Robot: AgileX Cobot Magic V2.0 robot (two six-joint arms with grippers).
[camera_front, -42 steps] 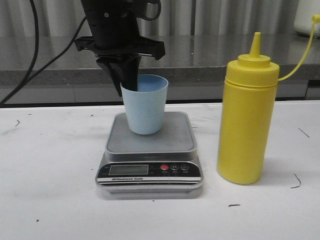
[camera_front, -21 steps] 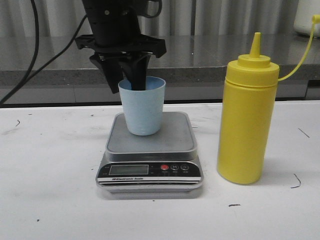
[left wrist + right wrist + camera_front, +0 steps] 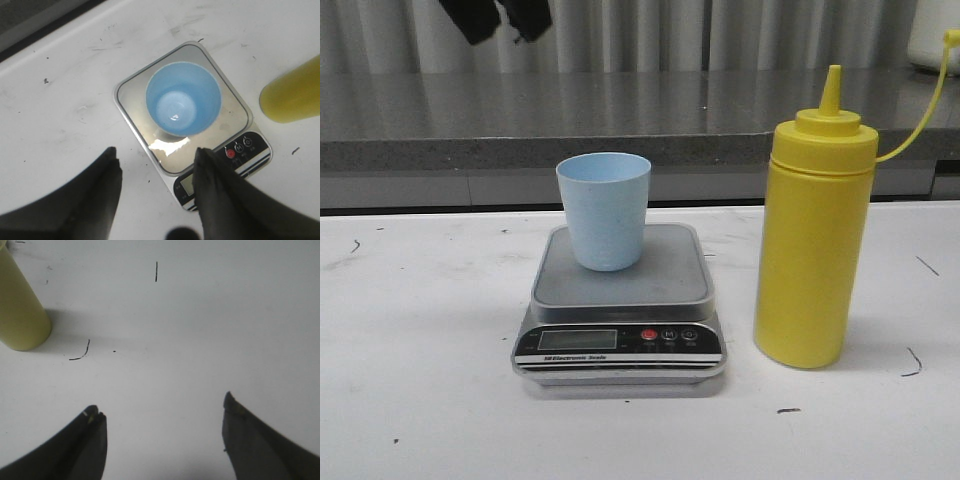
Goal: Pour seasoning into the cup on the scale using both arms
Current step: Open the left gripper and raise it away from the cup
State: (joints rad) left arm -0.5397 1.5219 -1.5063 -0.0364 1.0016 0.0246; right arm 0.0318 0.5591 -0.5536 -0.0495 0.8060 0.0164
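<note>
The pale blue cup stands upright and empty on the grey platform of the scale; it also shows from above in the left wrist view, on the scale. The tall yellow seasoning bottle stands on the table right of the scale, its cap tethered off to the right; it also shows in the left wrist view and the right wrist view. My left gripper is open and empty, high above the scale; only its tips show in the front view. My right gripper is open and empty over bare table, right of the bottle.
The white table carries small dark scuff marks. A grey ledge runs along the back, with a white object at its far right.
My left gripper let go of the cup and rose up and to the left, nearly out of the front view. The cup stays on the scale.
</note>
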